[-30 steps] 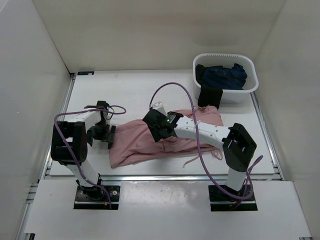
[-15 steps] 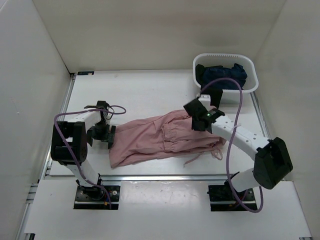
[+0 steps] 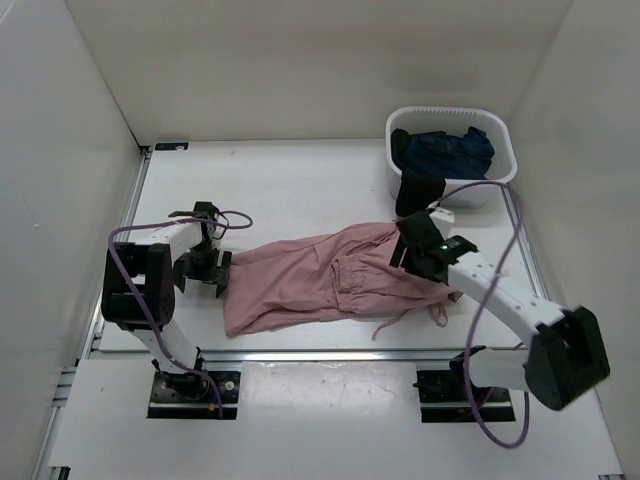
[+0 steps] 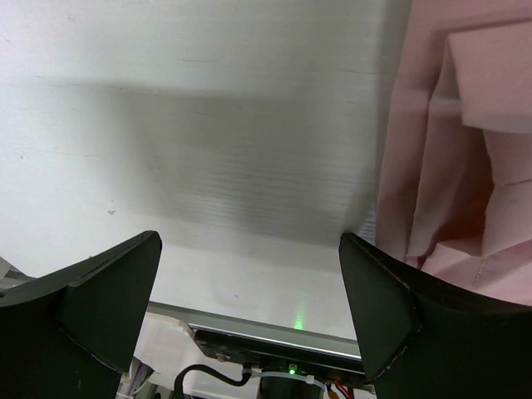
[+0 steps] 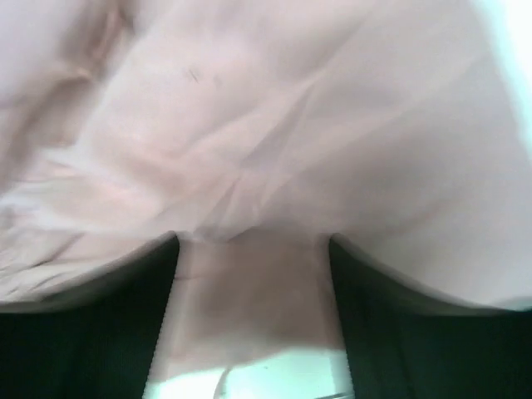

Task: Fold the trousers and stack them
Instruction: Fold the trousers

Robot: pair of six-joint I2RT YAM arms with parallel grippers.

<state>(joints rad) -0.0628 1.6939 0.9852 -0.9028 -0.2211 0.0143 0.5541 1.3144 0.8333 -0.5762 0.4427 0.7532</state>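
The dusty-pink trousers (image 3: 310, 280) lie spread across the table's middle, with the drawstring (image 3: 400, 318) trailing off their front right edge. My left gripper (image 3: 203, 275) is open and low over bare table, just left of the trousers' left end; in the left wrist view (image 4: 249, 316) the pink fabric (image 4: 465, 166) lies past the right finger. My right gripper (image 3: 412, 250) is open above the trousers' right end. In the right wrist view (image 5: 253, 307) its fingers (image 5: 83, 332) stand apart with pink fabric (image 5: 249, 125) lying below them.
A white basket (image 3: 500, 180) stands at the back right with a dark navy garment (image 3: 450, 150) in it and a black cloth (image 3: 418, 190) hanging over its front left rim. White walls enclose the table.
My right gripper has swept from the trousers' middle to their right end, and the fabric has spread out to the right with it. The left arm has not moved.
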